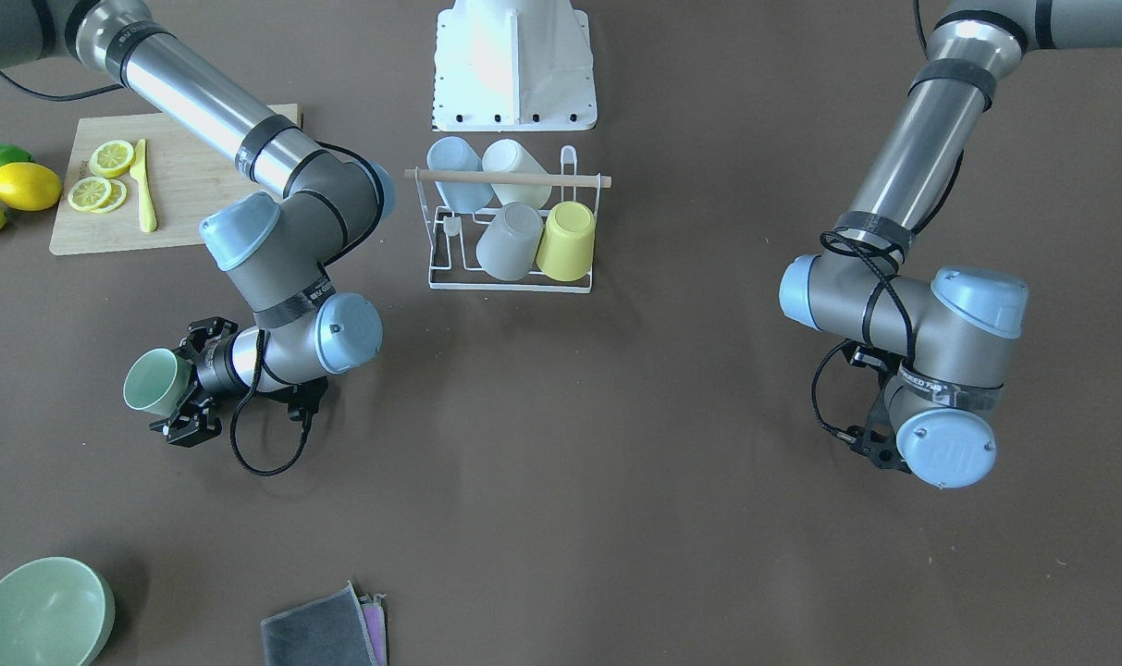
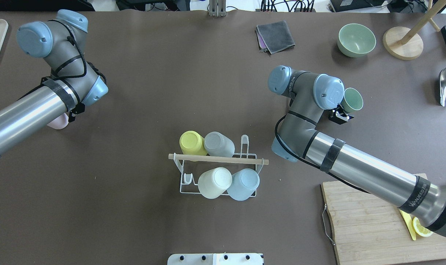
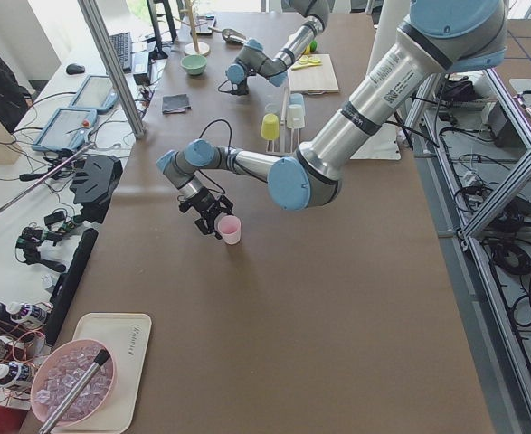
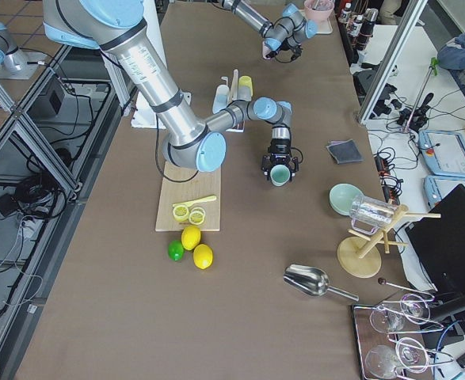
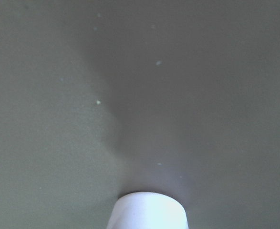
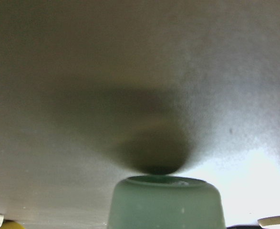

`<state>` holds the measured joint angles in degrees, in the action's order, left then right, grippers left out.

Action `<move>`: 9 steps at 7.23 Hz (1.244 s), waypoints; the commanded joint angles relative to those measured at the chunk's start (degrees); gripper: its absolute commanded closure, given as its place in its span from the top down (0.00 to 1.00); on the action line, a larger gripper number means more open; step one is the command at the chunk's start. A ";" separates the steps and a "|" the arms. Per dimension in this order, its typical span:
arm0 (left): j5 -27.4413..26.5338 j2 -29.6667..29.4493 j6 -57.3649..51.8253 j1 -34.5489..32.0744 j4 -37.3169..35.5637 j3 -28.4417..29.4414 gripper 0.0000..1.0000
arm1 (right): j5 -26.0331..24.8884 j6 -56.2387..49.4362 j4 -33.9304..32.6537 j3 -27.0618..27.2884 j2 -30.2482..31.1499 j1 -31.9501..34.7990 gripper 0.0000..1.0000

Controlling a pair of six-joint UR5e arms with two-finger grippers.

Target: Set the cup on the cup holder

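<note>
The right gripper (image 1: 179,393), wrist bent low over the brown table (image 1: 561,518), has its open jaws around a pale green plastic cup (image 1: 154,381). Farther back stands the white wire cup holder (image 1: 510,222). The left gripper (image 3: 213,215) is at a pink cup (image 3: 230,229); I cannot tell its jaws' state.

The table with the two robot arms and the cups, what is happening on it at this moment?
Two robot arms are loading cups onto a white wire cup holder in the middle of the table. It already carries four cups, upside down on its prongs: yellow, grey, cream and light blue. The right gripper is open around a green cup off to the side, standing on the table, mouth pointing up. The left gripper is at a pink cup far from the rack; whether it grips it is unclear.
</note>
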<state>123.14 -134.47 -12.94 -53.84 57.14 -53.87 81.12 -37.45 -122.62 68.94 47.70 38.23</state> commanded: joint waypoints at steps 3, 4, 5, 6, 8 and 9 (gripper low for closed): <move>-0.09 0.17 -3.20 0.93 -0.19 2.27 0.97 | 0.00 -0.60 0.46 1.19 1.26 0.35 0.01; -0.27 0.17 -3.49 1.01 -0.19 2.45 0.96 | 0.00 -0.69 0.45 2.50 1.96 0.44 0.00; -1.05 0.26 -3.49 1.01 -0.19 2.45 0.94 | 0.09 -1.39 0.54 2.86 2.14 1.48 0.00; -1.41 0.35 -3.58 1.10 -0.10 2.45 0.69 | 0.09 -3.66 0.54 3.56 2.40 2.54 0.00; -1.32 0.26 -3.49 1.01 -0.45 2.19 0.07 | 0.35 -8.32 0.45 6.36 3.36 5.35 0.00; -1.50 0.26 -3.58 0.58 -2.71 0.97 0.00 | 1.13 -9.30 0.45 10.21 5.02 7.10 0.00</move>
<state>121.80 -134.20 -16.46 -52.91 56.29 -51.91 81.57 -44.78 -122.16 75.28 51.07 43.24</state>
